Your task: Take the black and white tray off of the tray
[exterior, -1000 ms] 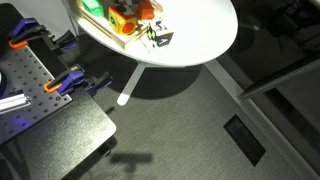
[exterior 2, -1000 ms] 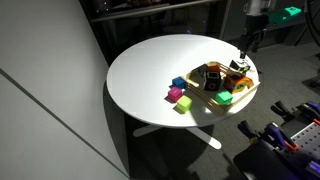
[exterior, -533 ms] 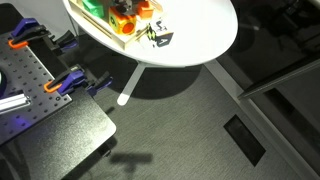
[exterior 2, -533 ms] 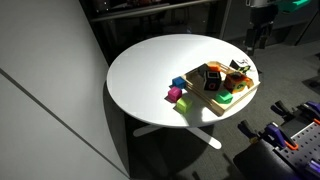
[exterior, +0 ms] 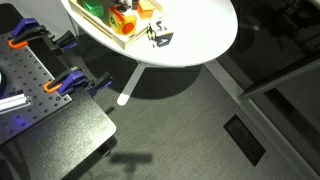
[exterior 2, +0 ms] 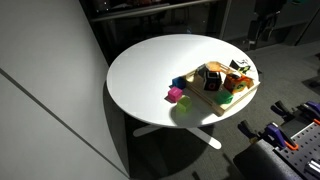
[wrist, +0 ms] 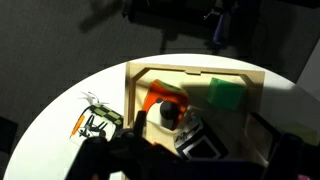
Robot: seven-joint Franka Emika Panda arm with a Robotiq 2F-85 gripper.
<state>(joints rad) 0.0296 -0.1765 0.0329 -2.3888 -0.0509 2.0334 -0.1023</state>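
The light wooden tray [wrist: 190,70] sits near the edge of the round white table, and shows in both exterior views [exterior 2: 242,98] [exterior: 124,43]. The black and white tray [wrist: 196,143] lies flat inside it, next to an orange piece; it also shows in an exterior view [exterior 2: 213,77]. My gripper [wrist: 197,115] hangs high above the tray, open and empty, with its dark fingers framing the black and white tray from above. In an exterior view it is at the top right [exterior 2: 262,28], well above the table's far side.
A green block [wrist: 226,93] and an orange piece with a black round part [wrist: 165,106] lie in the tray. A small patterned block lies on the table beside it. Blue [exterior 2: 178,83], pink [exterior 2: 174,94] and yellow-green [exterior 2: 183,105] blocks lie on the table. Orange clamps [exterior: 66,84] stand on a bench.
My gripper has risen and pulled away from the tray's far edge towards the top of the exterior view. The items in the tray have not moved.
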